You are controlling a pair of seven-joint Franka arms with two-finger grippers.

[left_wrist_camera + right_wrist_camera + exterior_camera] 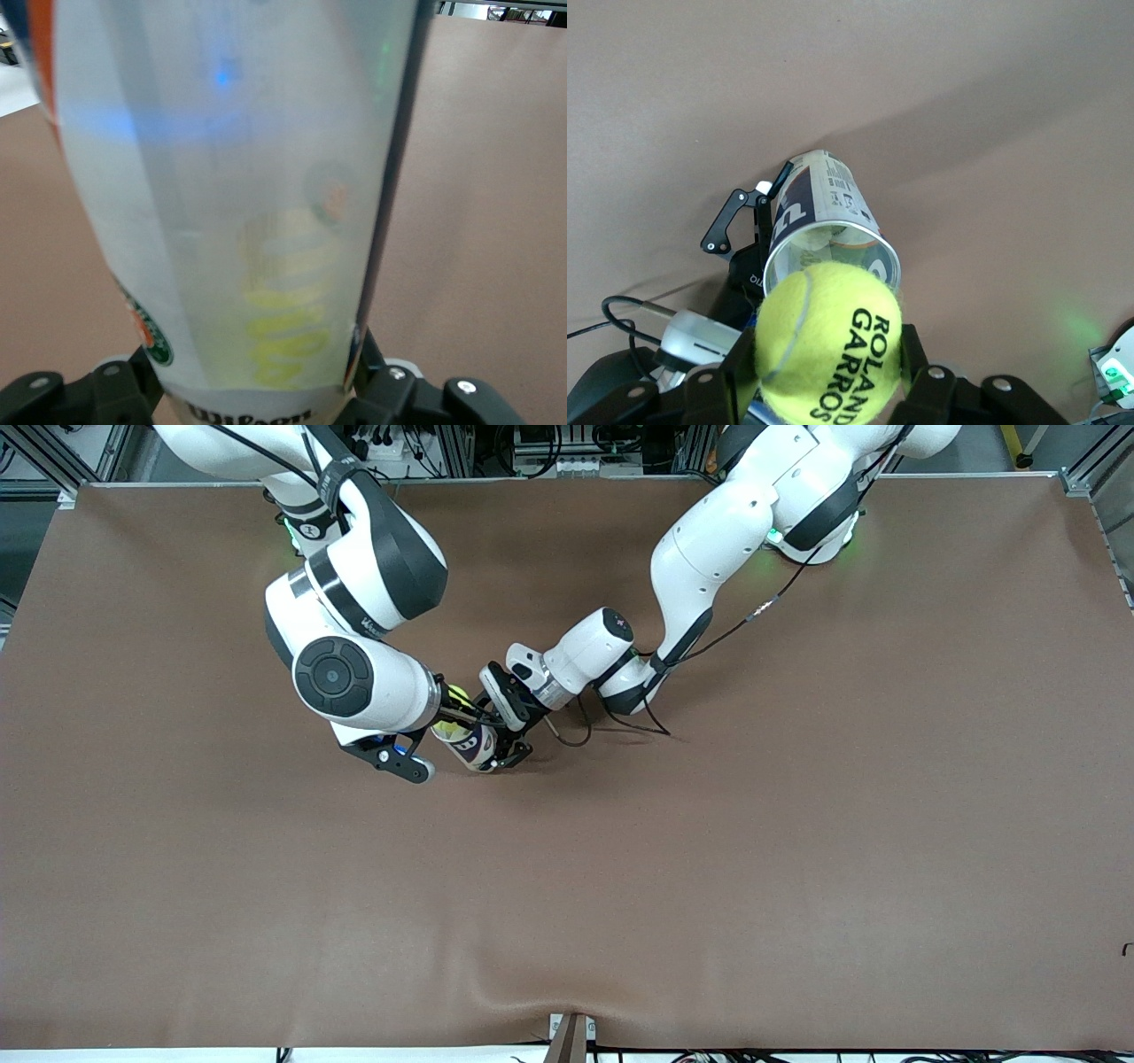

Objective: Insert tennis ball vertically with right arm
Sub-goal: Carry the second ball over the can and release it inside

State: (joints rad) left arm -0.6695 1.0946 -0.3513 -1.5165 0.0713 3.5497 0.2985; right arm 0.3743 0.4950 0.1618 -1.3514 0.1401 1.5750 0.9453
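My right gripper (828,359) is shut on a yellow tennis ball (828,341) printed ROLAND GARROS, held right at the open mouth of a clear tennis ball can (828,208). In the front view the ball (449,731) and the tilted can (477,749) sit between the two hands near the table's middle. My left gripper (257,400) is shut on the can (230,177), one finger (381,381) on each side of its labelled end. A yellow blur (288,328) shows through the can's clear wall. The right gripper (456,713) comes at the can from above.
The brown table mat (709,868) lies bare all round the two hands. A black cable (620,722) loops on the mat beside the left wrist. A small bracket (570,1036) sits at the table edge nearest the front camera.
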